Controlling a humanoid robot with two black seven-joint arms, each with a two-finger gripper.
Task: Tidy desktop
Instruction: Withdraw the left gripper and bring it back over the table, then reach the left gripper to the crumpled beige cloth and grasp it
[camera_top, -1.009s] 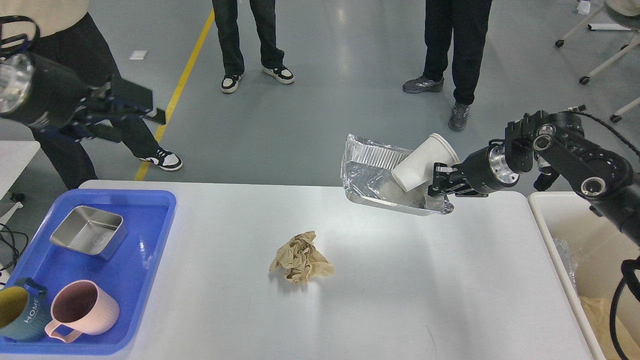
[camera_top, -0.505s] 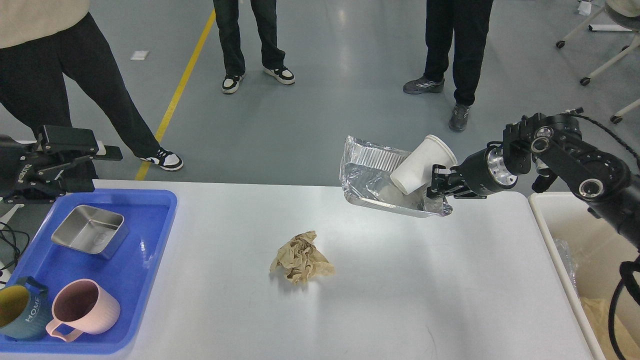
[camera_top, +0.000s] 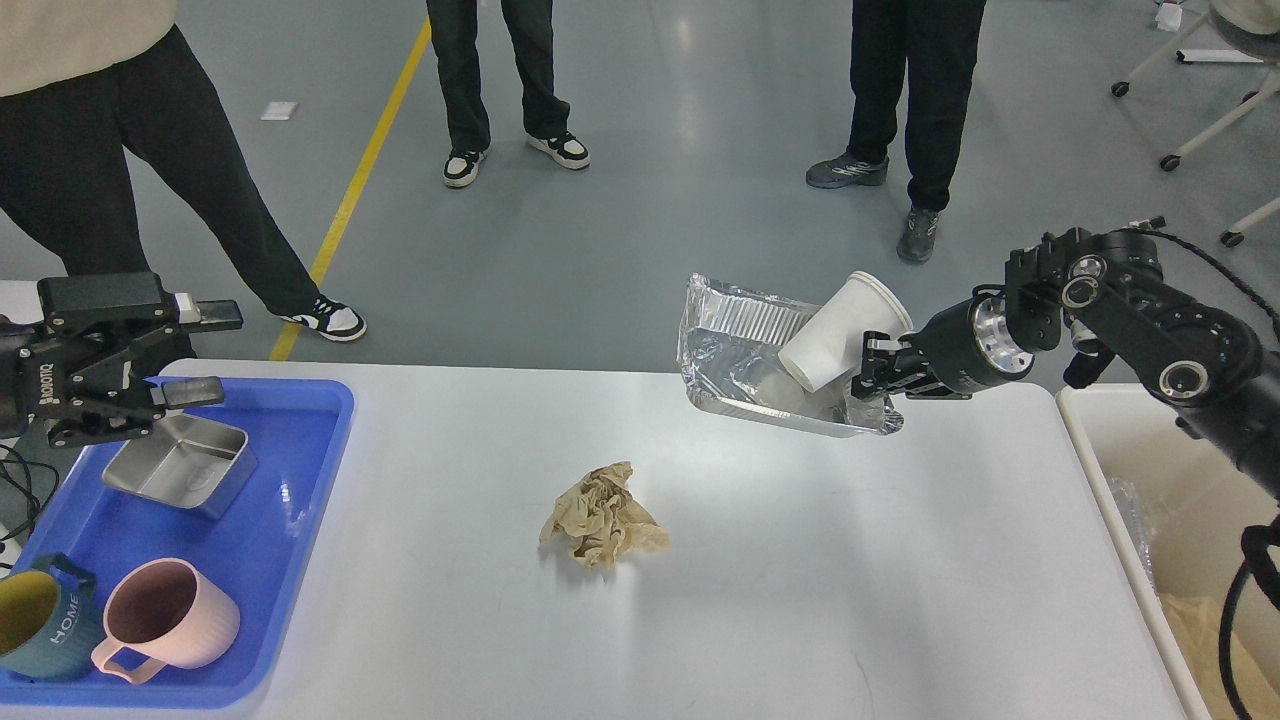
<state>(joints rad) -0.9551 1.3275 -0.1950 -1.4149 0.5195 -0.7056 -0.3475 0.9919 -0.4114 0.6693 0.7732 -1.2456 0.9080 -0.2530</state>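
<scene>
The white desktop (camera_top: 760, 560) fills the lower view. A crumpled brown paper napkin (camera_top: 602, 517) lies near its middle. My right gripper (camera_top: 868, 384) is shut on the near right rim of a foil tray (camera_top: 745, 360), held tilted above the desktop's far edge with a white paper cup (camera_top: 838, 332) lying inside it. Over the blue tray's far left corner, my left gripper (camera_top: 205, 352) hovers open with nothing between its fingers.
A blue tray (camera_top: 290, 480) at the left holds a steel box (camera_top: 178, 464), a pink mug (camera_top: 168, 620) and a teal mug (camera_top: 38, 620). A cream-white bin (camera_top: 1110, 470) stands at the right edge. Three people stand on the floor beyond the desktop.
My left arm has turned and moved a little, to high over the blue tray's far corner. The foil tray with the cup has stayed in place in my right gripper.
</scene>
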